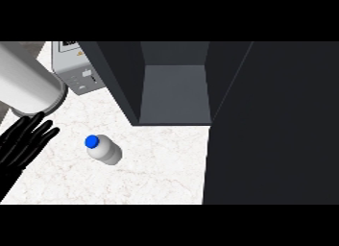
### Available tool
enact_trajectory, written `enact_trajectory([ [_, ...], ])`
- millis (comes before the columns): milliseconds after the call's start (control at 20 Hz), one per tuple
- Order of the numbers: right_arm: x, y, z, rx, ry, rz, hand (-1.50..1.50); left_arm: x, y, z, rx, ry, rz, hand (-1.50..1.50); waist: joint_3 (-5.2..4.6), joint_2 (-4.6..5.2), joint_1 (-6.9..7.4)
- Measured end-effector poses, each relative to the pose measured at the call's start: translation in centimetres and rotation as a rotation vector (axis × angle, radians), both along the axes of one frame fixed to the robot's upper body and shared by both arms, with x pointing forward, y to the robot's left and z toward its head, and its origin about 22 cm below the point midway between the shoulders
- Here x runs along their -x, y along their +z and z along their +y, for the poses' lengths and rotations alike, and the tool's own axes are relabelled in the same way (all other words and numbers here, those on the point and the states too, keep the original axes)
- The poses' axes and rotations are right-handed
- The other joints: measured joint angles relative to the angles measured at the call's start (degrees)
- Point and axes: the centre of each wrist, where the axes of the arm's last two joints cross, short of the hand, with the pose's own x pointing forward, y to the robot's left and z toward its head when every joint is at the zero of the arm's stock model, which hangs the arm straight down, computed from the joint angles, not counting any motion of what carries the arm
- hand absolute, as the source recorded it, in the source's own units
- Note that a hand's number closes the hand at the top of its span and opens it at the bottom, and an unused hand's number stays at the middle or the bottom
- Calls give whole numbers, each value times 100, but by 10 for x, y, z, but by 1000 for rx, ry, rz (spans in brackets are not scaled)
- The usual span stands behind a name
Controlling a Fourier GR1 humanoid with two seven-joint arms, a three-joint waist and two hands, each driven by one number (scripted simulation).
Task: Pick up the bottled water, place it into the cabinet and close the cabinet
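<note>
The bottled water [104, 150], a pale bottle with a blue cap, stands on the white marble counter [151, 173] at the left centre. Behind it the dark cabinet [175, 91] stands open, its grey inner shelf bare. Its open door [278, 125] fills the right side of the head view as a big dark panel. My left hand [19, 141] shows at the left edge, open with fingers straight and pointing up, apart from the bottle. My right hand does not appear.
A white cylinder [19, 79] crosses the upper left corner. A grey appliance with controls [76, 67] stands at the back left beside the cabinet. The counter's left edge runs just under my left hand.
</note>
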Motion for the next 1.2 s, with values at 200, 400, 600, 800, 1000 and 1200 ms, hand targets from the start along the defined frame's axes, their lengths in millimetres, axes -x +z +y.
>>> enact_trajectory([
  [200,10,-6,0,-9,-5,8,-150,4,-11,3,-9,37,4,-150,0,-3,-12],
  [400,17,-10,1,-9,0,10,-150,-6,-30,5,-13,80,18,-150,-1,0,-32],
  [600,24,-12,-2,7,-1,5,-150,-19,-53,2,-39,123,20,-150,-2,2,-53],
  [800,33,-15,-2,5,1,7,-150,-31,-84,4,-53,132,56,-150,-3,4,-80],
  [1000,42,-17,-7,23,2,6,-150,-42,-106,8,-58,141,84,-150,-3,2,-94],
  [1200,47,-19,-8,29,2,5,-150,-55,-132,6,-55,158,95,-150,-5,8,-94],
])
